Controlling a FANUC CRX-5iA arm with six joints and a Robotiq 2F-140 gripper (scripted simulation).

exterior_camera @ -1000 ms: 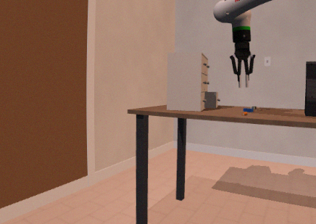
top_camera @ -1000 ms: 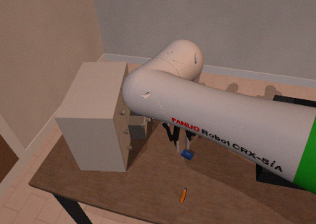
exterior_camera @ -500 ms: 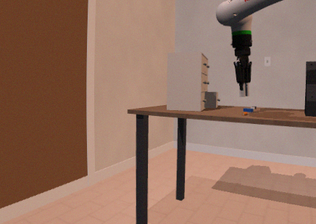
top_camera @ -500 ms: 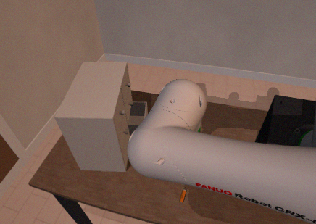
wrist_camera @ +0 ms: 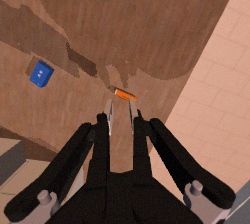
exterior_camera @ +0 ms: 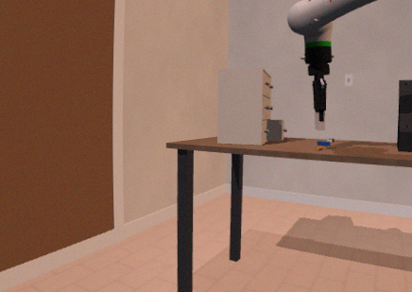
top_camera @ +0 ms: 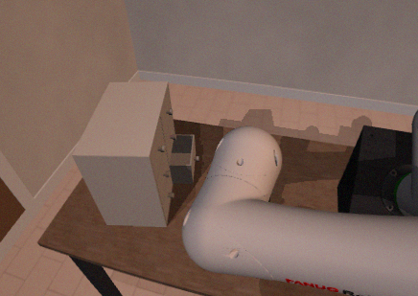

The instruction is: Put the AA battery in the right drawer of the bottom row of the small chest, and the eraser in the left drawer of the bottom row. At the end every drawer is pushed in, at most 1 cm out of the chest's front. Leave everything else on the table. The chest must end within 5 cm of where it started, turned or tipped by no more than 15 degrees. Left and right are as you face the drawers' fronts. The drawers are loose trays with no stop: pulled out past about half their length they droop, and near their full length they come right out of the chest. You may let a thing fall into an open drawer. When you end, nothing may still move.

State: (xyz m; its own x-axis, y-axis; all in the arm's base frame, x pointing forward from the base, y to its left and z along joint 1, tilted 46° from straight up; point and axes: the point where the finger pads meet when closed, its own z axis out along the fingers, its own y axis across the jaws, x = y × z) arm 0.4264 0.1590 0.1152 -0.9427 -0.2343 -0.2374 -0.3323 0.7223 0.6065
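Now the gripper (wrist_camera: 121,106), fingers nearly together and empty, should descend squarely astride the orange battery (wrist_camera: 125,94) on the counter (wrist_camera: 151,45).

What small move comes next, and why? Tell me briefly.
Probably lower the gripper straight down toward the AA battery: the wrist view shows it just past the narrowly parted, empty fingertips, while the exterior view shows the gripper well above the table.
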